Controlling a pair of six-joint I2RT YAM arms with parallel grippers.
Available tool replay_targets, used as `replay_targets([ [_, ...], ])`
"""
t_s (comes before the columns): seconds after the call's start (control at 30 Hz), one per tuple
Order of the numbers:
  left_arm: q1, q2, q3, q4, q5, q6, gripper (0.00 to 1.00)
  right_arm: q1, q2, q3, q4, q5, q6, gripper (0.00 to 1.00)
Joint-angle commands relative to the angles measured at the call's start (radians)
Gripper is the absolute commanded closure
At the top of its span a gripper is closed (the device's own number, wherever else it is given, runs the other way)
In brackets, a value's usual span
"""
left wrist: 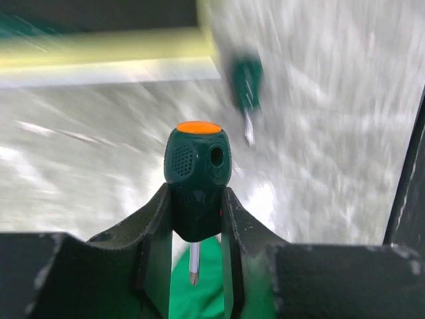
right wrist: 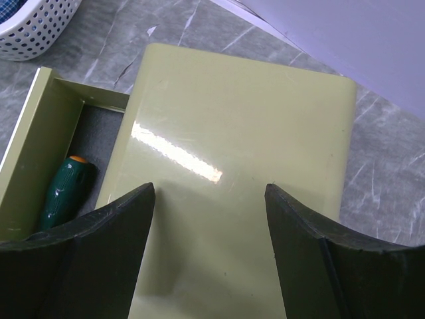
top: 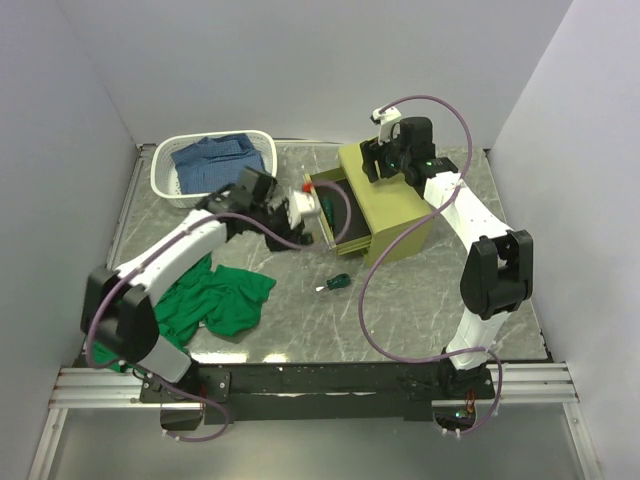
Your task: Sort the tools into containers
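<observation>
the left tool (left wrist: 196, 199) is clamped on a stubby screwdriver (left wrist: 197, 176): its two fingers (left wrist: 158, 226) press the dark green handle from both sides. the orange cap of the handle points away from the wrist camera and the metal tip points back between the fingers. in the top view this tool is just beside the open drawer (top: 335, 205) of the chest (top: 395, 210), above the table (top: 440, 300).

a second screwdriver (top: 335, 283) lies on the table, in front of the chest and apart from it. a third screwdriver (right wrist: 63, 193) lies inside the drawer, near its left wall; only its green handle with an orange end shows.

the right tool (right wrist: 209, 193) is over the flat top of the chest with its jaws apart and nothing between them. whether it touches the top, the pictures do not show.

a green cloth (top: 215, 300) lies on the near left of the table. a white basket (top: 165, 185) with a blue cloth (top: 220, 160) in it stands at the far left.
</observation>
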Motion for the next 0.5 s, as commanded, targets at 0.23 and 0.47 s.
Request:
replay_targets([
  [0.23, 0.032, 0.201, 0.427, 0.36, -0.048, -0.86, 0.99, 0.005, 0.037, -0.039, -0.19, 0.062, 0.043, 0.23],
  [0.47, 0.02, 0.336, 0.533, 0.434, -0.192, -1.204, 0.99, 0.007, 0.025, -0.038, -0.173, 0.108, 0.046, 0.21],
])
